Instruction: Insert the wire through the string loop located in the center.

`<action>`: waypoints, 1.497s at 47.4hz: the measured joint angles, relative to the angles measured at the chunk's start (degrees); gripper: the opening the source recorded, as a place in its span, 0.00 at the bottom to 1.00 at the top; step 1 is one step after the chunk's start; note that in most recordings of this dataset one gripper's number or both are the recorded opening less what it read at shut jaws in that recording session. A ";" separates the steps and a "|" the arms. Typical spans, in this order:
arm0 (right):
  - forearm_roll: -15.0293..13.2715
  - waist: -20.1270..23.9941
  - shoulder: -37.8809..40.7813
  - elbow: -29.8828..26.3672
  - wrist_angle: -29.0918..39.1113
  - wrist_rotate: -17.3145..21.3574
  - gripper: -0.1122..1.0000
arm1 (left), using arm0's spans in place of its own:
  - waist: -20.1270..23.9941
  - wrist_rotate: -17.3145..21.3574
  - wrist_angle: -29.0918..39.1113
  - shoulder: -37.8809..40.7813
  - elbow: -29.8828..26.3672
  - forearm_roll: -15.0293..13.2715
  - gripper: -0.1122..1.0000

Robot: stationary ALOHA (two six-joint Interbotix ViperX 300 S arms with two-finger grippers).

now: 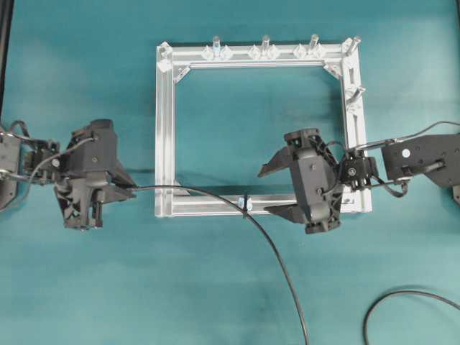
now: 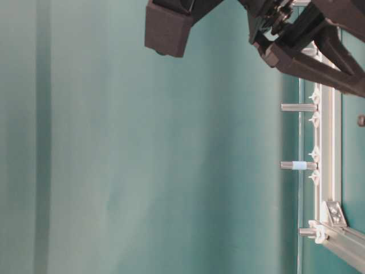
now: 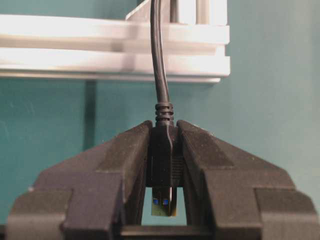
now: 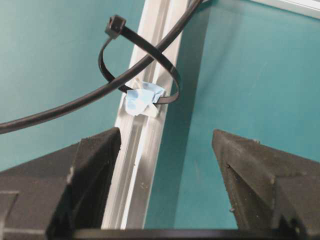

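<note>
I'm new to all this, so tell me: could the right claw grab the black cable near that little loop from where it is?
Probably yes. The right gripper stands wide open beside the string loop, and the wire already runs through it, with nothing between them. The left gripper holds the plug end.

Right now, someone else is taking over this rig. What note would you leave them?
Left pincer: shut on the wire, gripping its plug, out left of the frame.
Right pincer: open, holding nothing, poised over the frame's near bar facing the string loop.
Done: the wire already runs through the string loop on the near bar, by the pale blue mark.
Left: probably just confirm the threading, then release the plug.
</note>
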 measured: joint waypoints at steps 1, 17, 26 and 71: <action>-0.09 0.00 0.00 0.00 -0.18 0.00 0.78 | -0.09 0.00 -0.26 0.53 0.00 0.00 0.26; 0.00 0.00 0.00 -0.09 0.00 0.00 0.78 | -0.88 -0.09 -2.20 3.16 -0.53 0.00 0.26; 0.00 0.00 0.00 -0.09 -0.18 0.00 0.78 | -0.97 -0.26 -2.11 3.16 -0.88 0.00 0.26; 0.09 0.00 -6.33 0.79 4.31 0.00 0.78 | 0.09 2.02 3.25 -5.71 -3.87 0.53 0.67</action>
